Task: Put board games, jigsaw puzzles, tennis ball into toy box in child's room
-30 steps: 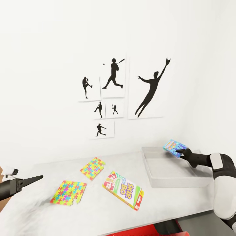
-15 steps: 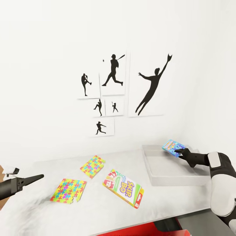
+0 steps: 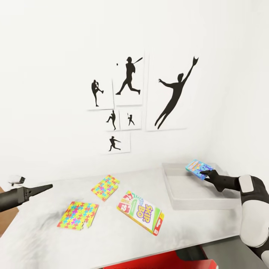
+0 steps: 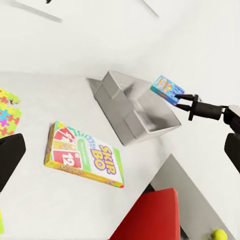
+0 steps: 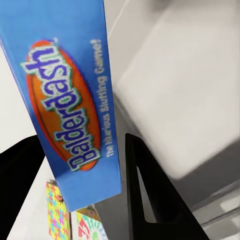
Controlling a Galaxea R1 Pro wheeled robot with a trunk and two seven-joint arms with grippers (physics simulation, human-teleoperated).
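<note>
Head view
Desk [image 3: 112, 235]: white top against a white wall, carrying one grey toy box and three flat toys.
Toy box [image 3: 194, 194]: one, shallow and light grey, at the desk's right end; its floor looks bare.
Jigsaw puzzles: two, both flat on the desk left of centre; far puzzle [image 3: 105, 187] nearer the wall, near puzzle [image 3: 78, 215] closer to the desk's front edge, apart from each other.
Skip-Bo box [image 3: 141, 211]: one, flat on the desk between the puzzles and the toy box, touching neither.
Blue game box [image 3: 197, 169]: one, held tilted in the air over the toy box's far right part.
Right gripper [image 3: 206, 174]: fingers clamped on the blue game box's edge.
Left gripper [image 3: 45, 187]: over the desk's left end, holding nothing; the fingers are wide open, seen edge-on.
Wall pictures [image 3: 142, 101]: six white panels with black baseball-player silhouettes.

Left wrist view
Skip-Bo box [image 4: 84, 154]: lying flat, lid up.
Toy box [image 4: 131, 106]: beyond it, nothing seen inside.
Blue game box [image 4: 166, 90]: above the toy box's far end, pinched by the right gripper [image 4: 178, 99].
Puzzle edges: two [image 4: 9, 112] seen at the frame's side.
Tennis ball [image 4: 219, 234]: one small yellow-green ball on a lower dark grey surface [image 4: 200, 200] past the desk's edge.
Red object [image 4: 150, 217]: one, below the desk's front edge.

Right wrist view
Blue game box [image 5: 70, 95]: lid reads "Balderdash", between the two dark fingers [image 5: 150, 195].
Toy box [image 5: 185, 95]: grey floor behind the game box.
</note>
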